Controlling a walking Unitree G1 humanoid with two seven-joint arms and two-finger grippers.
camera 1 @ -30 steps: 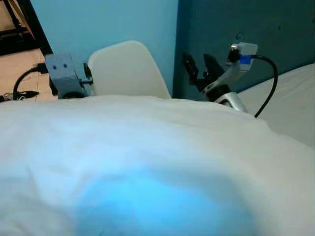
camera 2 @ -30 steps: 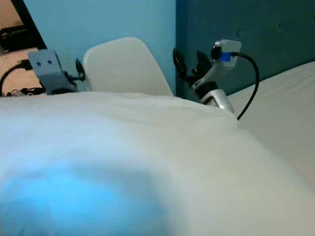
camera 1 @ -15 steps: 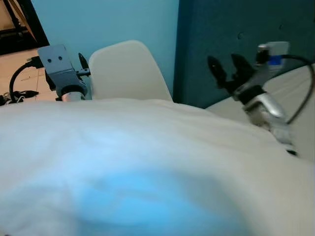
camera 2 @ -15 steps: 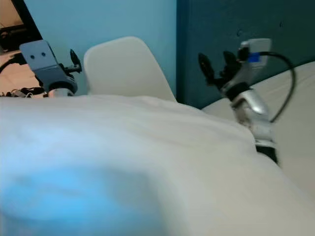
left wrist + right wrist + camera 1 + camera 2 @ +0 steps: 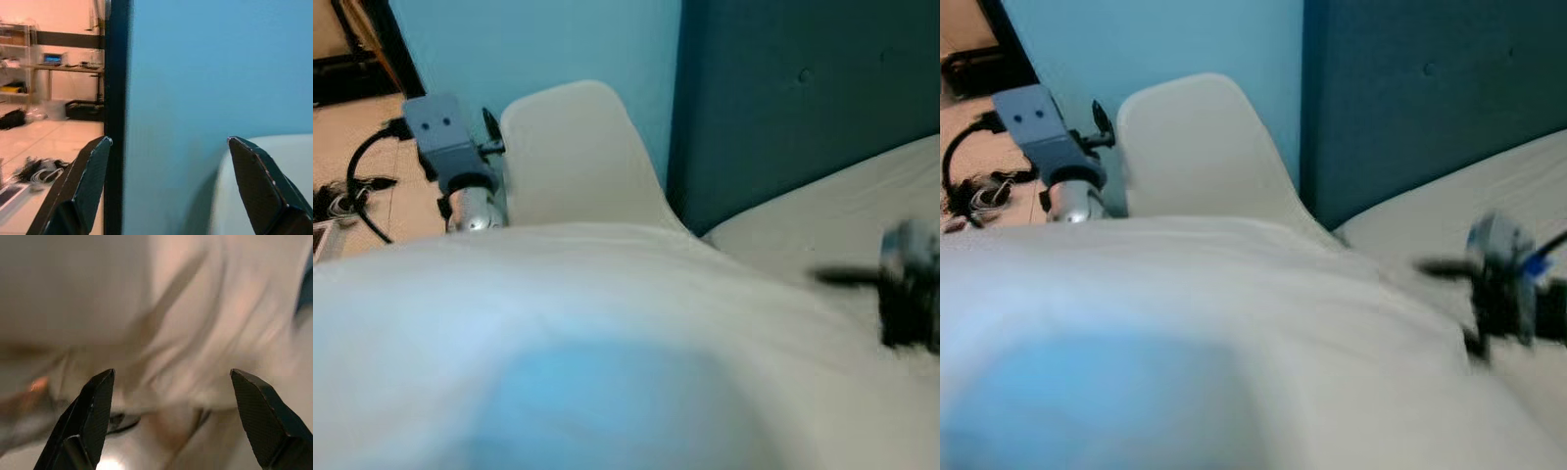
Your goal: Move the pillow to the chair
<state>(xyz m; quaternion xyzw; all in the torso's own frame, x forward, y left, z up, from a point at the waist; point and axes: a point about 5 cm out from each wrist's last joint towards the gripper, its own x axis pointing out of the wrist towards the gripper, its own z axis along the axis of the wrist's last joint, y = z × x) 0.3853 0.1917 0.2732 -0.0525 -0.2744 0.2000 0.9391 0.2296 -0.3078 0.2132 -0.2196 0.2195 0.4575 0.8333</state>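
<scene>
A big white pillow (image 5: 607, 333) spreads across the lower part of both eye views, close to me, and hides my forearms. Behind it rises the white chair back (image 5: 578, 147). My left wrist (image 5: 445, 137) sticks up over the pillow's far edge, just left of the chair. In the left wrist view my left gripper (image 5: 169, 140) is open on nothing, facing the blue wall and the chair's edge (image 5: 274, 166). My right wrist (image 5: 1500, 284) is a blur low at the right, over the bed. My right gripper (image 5: 171, 372) is open, facing blurred white cloth.
A bed with a white sheet (image 5: 832, 201) lies at the right, against a dark teal headboard (image 5: 803, 88). A light blue wall (image 5: 538, 39) stands behind the chair. Cables (image 5: 347, 191) lie on the floor at the left, by a black door frame (image 5: 116, 98).
My right arm has dropped from up by the headboard down and to the right over the bed, now blurred. The left wrist stays beside the chair. The view has shifted slightly.
</scene>
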